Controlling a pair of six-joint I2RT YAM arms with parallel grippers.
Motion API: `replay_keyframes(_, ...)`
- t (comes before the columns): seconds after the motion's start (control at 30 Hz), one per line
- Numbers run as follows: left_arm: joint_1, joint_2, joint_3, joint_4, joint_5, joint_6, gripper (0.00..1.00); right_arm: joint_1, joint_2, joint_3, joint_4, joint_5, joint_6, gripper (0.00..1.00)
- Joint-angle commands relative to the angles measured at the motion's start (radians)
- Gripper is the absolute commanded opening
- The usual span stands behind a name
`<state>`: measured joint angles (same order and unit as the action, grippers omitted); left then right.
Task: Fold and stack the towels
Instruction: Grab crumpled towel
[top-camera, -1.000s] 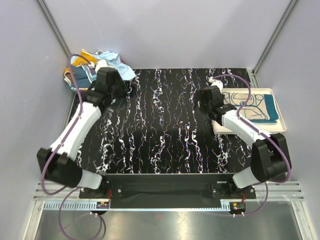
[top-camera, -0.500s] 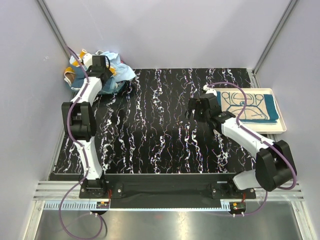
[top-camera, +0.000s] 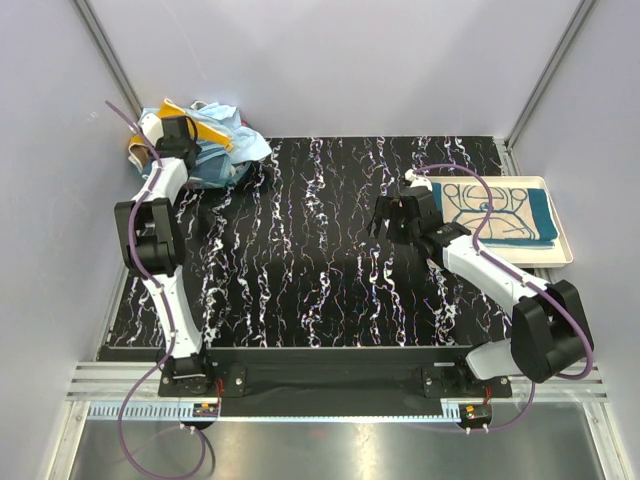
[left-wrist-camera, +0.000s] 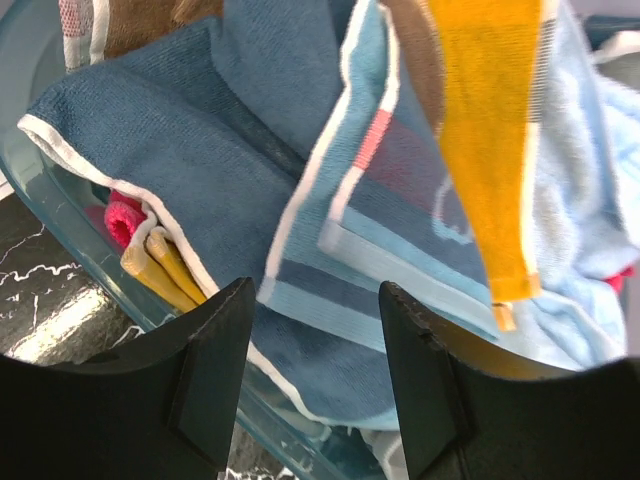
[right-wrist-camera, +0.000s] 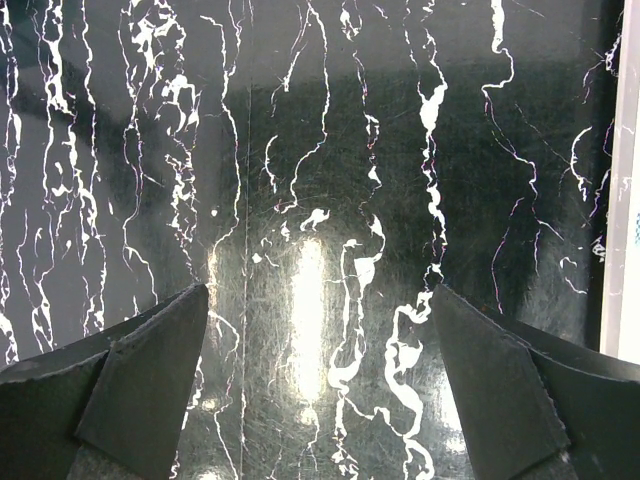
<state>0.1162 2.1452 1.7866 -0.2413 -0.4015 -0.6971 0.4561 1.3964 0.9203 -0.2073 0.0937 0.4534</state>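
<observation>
Towels of blue, light-blue and orange-yellow terry cloth (top-camera: 218, 142) are seen heaped in a clear plastic tub (left-wrist-camera: 75, 240) at the far left corner of the black, white-veined tabletop (top-camera: 300, 260). The left gripper (left-wrist-camera: 315, 290) is poised over the heap, jaws spread and nothing caught between them. In the wrist view, a dark blue towel with white edging (left-wrist-camera: 150, 150) lies beyond its left finger. A light-blue striped towel (left-wrist-camera: 360, 250) and an orange-yellow towel (left-wrist-camera: 490, 130) draped over it are framed between the fingers and to their right. Whether the fingertips touch cloth cannot be told. One folded teal towel with a beige centre (top-camera: 510, 215) is laid flat in a cream tray (top-camera: 555, 252) at the right edge. The right gripper (right-wrist-camera: 318, 290) is held wide apart and empty over bare tabletop, near that tray's left edge.
</observation>
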Motion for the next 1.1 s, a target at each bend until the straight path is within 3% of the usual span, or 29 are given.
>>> replay_keyframes(0.0, -0.003, 0.019, 0.005, 0.065, -0.019, 0.002, 0.56, 0.006, 0.009, 0.012, 0.032, -0.005, 0.010, 1.00)
replay_keyframes(0.67, 0.014, 0.074, 0.016, 0.095, 0.027, -0.027, 0.41, 0.006, 0.067, 0.029, 0.042, 0.005, 0.011, 1.00)
replay_keyframes(0.97, 0.014, 0.090, 0.027, 0.143, 0.076, -0.018, 0.00, 0.006, 0.079, 0.034, 0.043, 0.008, 0.008, 1.00)
replay_keyframes(1.07, 0.014, 0.064, -0.006, 0.187, 0.087, -0.015, 0.00, 0.006, 0.084, 0.035, 0.039, 0.006, 0.007, 1.00)
